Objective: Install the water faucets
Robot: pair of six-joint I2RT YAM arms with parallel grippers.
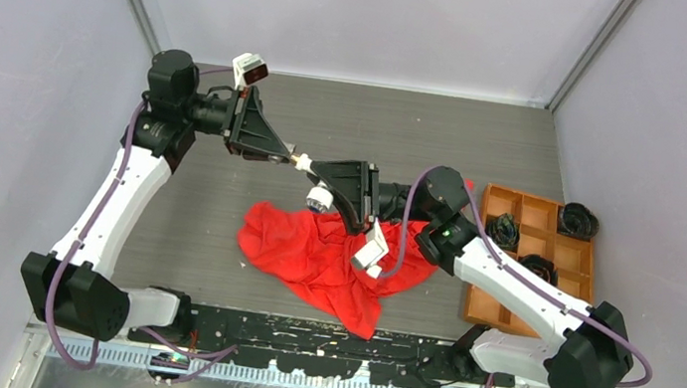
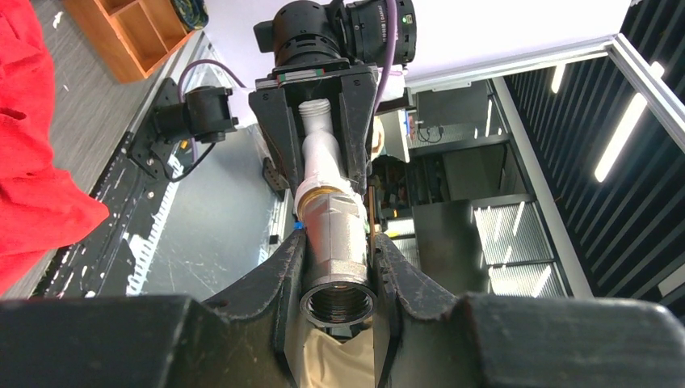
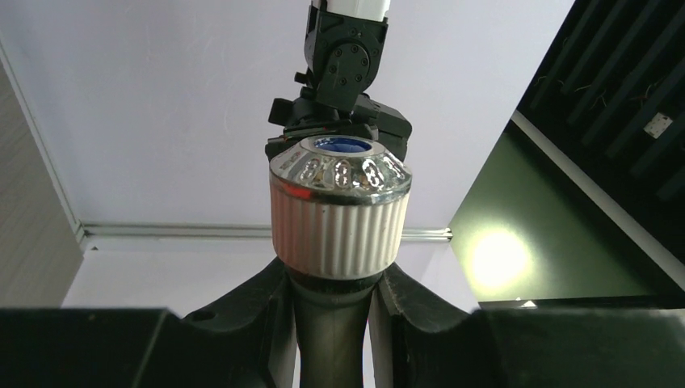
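Note:
The white faucet (image 1: 316, 188) is held in the air between both grippers, above the table's middle. My left gripper (image 1: 282, 155) is shut on the grey metal fitting (image 2: 338, 242), whose open threaded end faces the left wrist camera. The fitting meets the faucet's brassy thread (image 2: 319, 194), and the white faucet body (image 2: 321, 145) runs on into the right gripper. My right gripper (image 1: 324, 175) is shut on the faucet's stem just under the ribbed white knob (image 3: 339, 218) with its blue mark (image 3: 343, 145). The knob (image 1: 320, 197) points toward the near side.
A crumpled red cloth (image 1: 330, 263) lies on the table below the grippers. An orange compartment tray (image 1: 562, 253) with black coiled parts (image 1: 503, 230) stands at the right. Another black coil (image 1: 578, 221) lies beside its far right corner.

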